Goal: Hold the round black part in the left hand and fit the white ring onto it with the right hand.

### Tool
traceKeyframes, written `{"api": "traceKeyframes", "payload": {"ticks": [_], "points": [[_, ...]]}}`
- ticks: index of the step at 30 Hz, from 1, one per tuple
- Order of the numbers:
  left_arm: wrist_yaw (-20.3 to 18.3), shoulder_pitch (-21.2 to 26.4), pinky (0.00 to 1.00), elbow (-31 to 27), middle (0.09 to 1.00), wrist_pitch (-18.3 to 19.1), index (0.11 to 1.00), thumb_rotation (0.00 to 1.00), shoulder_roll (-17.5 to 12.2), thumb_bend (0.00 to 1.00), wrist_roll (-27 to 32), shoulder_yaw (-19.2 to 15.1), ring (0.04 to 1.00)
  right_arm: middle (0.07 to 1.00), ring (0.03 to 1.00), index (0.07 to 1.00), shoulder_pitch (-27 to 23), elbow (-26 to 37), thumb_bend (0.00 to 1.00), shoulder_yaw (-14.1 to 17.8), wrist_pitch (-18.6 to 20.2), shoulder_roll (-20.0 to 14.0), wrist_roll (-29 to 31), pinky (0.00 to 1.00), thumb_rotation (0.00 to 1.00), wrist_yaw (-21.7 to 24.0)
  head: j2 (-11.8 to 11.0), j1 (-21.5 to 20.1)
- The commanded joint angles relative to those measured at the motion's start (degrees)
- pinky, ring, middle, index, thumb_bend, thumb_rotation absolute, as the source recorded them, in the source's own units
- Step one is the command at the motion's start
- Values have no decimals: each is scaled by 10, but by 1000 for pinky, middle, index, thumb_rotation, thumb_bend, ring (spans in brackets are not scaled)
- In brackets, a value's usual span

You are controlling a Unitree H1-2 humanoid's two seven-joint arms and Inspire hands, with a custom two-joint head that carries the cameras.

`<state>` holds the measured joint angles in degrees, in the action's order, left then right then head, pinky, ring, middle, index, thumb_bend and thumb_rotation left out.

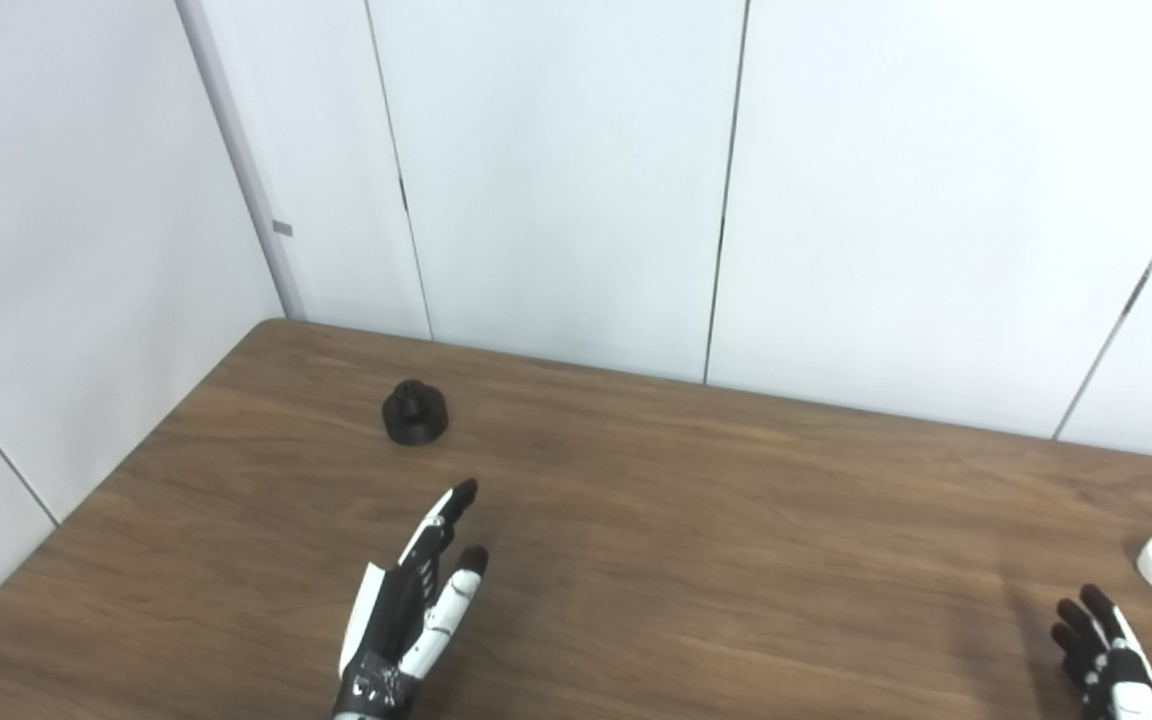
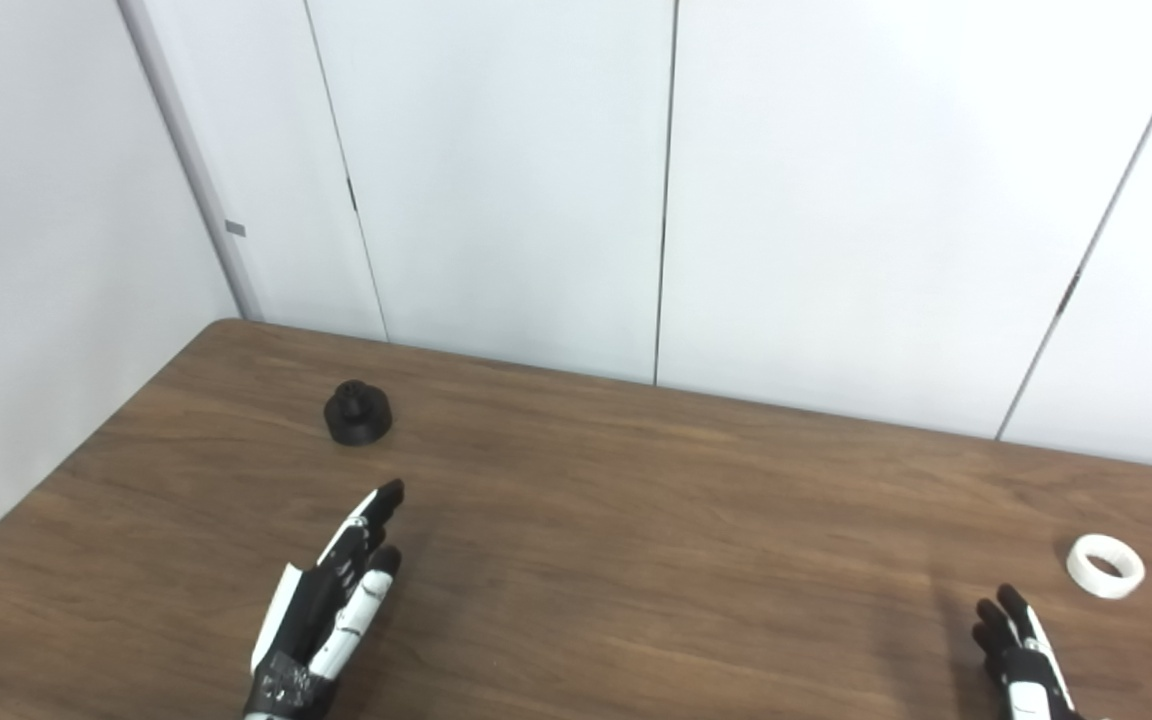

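Note:
The round black part (image 1: 415, 412) stands on the wooden table (image 1: 696, 520) at the back left, with a small knob on top. My left hand (image 1: 416, 600) hovers open in front of it, fingers stretched toward it and a clear gap between them and the part. The white ring (image 2: 1104, 565) lies flat on the table at the far right. My right hand (image 2: 1021, 655) is low at the bottom right, just short of the ring, fingers spread and holding nothing; only its upper part shows.
White wall panels (image 1: 576, 180) rise directly behind the table's far edge and along its left side. The table's left edge (image 1: 106, 480) runs diagonally toward the near left corner.

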<state>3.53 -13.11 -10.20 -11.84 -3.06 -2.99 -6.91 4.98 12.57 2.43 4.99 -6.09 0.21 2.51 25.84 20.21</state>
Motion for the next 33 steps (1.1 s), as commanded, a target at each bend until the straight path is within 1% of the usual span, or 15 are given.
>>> {"api": "traceKeyframes", "payload": {"ticks": [1,5,8,10,11,12,13,15,17,22,24,27,29,32,33], "points": [[12,-36,1000,21,947,-11,947,600,28,552,-12,12,975,935,948,946,-9,8,537,-1,-10,2,-1,1000,1000,-2,2,-3],[19,-36,1000,-15,945,13,939,474,23,604,-35,8,973,984,980,992,-7,13,476,-2,-6,-4,15,1000,1000,12,4,-6],[28,-27,983,-51,928,57,929,400,16,687,-64,-2,952,994,994,1000,-5,9,474,-2,-9,-5,18,1000,1000,15,5,-9],[32,-15,971,-68,921,80,925,364,5,720,-79,-9,940,995,999,1000,-4,5,477,-2,-11,-6,20,1000,1000,16,5,-11],[33,-11,988,-73,920,89,924,334,1,754,-84,-12,945,994,1000,1000,-4,4,478,-2,-13,-6,21,1000,1000,16,5,-11],[34,-4,994,-80,920,99,923,323,-4,766,-87,-16,946,993,1000,1000,-4,2,479,-2,-16,-6,20,1000,1000,17,5,-12],[36,6,997,-87,919,112,920,297,-15,791,-108,-21,951,992,998,1000,-4,2,477,-2,-16,-6,18,1000,1000,16,6,-13],[37,22,995,-97,919,133,919,303,-33,847,-142,-29,951,987,991,1000,-4,2,472,-3,-16,-6,15,1000,1000,15,6,-13],[32,40,972,-103,920,155,918,321,-53,889,-168,-39,946,983,989,1000,-5,4,460,-4,-15,-5,14,1000,1000,15,7,-14],[22,78,940,-96,929,194,917,322,-96,939,-182,-57,944,986,994,1000,-5,8,456,-7,-11,-4,8,1000,1000,12,9,-16],[22,92,981,-87,944,208,923,359,-114,964,-191,-61,982,981,987,1000,-5,9,440,-8,-11,-2,5,1000,1000,10,10,-17],[22,112,999,-74,961,231,916,384,-136,984,-202,-67,999,979,977,1000,-5,14,408,-8,-9,1,3,1000,1000,8,11,-18],[23,125,1000,-61,964,244,904,384,-148,990,-209,-70,1000,982,980,1000,-4,18,402,-9,-3,2,1,1000,1000,7,11,-18],[26,143,1000,-37,961,252,892,392,-165,986,-216,-70,1000,975,981,1000,-3,23,398,-11,2,3,-7,1000,1000,5,11,-19],[26,149,1000,-29,963,254,890,391,-170,981,-216,-70,1000,975,982,1000,-3,25,382,-11,2,3,-7,1000,1000,4,11,-19]]}}
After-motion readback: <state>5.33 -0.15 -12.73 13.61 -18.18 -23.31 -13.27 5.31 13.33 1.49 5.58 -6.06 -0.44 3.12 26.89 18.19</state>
